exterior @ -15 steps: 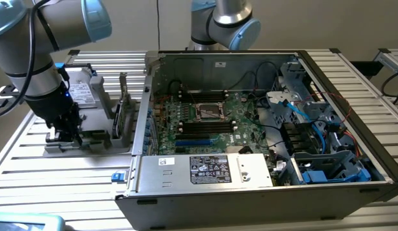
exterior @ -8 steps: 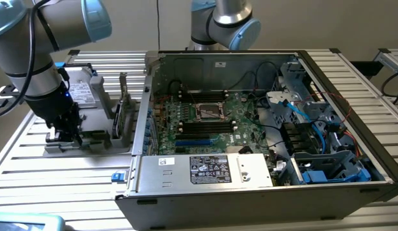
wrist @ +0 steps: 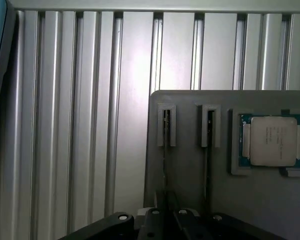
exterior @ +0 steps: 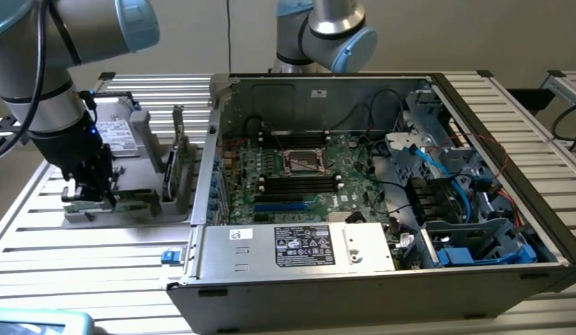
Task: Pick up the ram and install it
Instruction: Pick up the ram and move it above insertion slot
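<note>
Two rams stand on edge in narrow slots of a grey holder (wrist: 190, 190). One ram (wrist: 165, 150) runs straight in between my fingers, and the other ram (wrist: 208, 150) stands parallel beside it. My gripper (wrist: 167, 217) is shut on the edge of the first stick, which still sits in its slot. In the exterior view the gripper (exterior: 95, 192) reaches down onto the holder (exterior: 130, 202) at the exterior view's left, beside the open computer case (exterior: 362, 174). Dark memory slots (exterior: 293, 183) lie on the green motherboard inside the case.
A square silver processor (wrist: 273, 140) rests in a recess of the holder beside the sticks. A wider card (exterior: 179, 139) stands on edge in the holder, near the case wall. A second robot arm (exterior: 326, 35) rises behind the case. Everything rests on a ribbed aluminium table (exterior: 84, 265).
</note>
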`<move>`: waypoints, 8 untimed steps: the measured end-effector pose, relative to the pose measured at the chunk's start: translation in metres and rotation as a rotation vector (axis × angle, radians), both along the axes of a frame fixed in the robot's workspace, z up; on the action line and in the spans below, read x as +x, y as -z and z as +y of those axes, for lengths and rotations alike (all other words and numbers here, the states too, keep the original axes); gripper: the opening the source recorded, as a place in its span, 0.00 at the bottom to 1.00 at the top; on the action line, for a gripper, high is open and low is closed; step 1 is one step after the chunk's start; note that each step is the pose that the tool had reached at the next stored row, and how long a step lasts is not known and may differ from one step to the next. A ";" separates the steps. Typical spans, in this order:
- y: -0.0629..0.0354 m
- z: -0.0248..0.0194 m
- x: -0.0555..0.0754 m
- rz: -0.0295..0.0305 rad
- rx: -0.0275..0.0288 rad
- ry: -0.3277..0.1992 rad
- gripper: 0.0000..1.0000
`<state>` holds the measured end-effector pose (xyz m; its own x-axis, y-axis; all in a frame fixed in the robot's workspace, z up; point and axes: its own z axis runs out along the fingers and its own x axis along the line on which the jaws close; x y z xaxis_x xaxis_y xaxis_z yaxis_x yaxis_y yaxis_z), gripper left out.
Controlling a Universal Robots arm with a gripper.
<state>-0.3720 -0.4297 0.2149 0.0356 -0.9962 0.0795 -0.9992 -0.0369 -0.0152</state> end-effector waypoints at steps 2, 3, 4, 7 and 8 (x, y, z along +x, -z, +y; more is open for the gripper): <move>-0.0060 0.0000 0.000 0.0002 -0.0037 0.000 0.13; -0.0091 0.0000 0.000 0.0003 -0.0054 0.000 0.13; -0.0122 0.0000 0.000 0.0002 -0.0070 0.000 0.13; -0.0222 0.0000 0.000 0.0002 -0.0114 0.000 0.13; -0.0260 0.0000 0.000 0.0000 -0.0126 0.000 0.13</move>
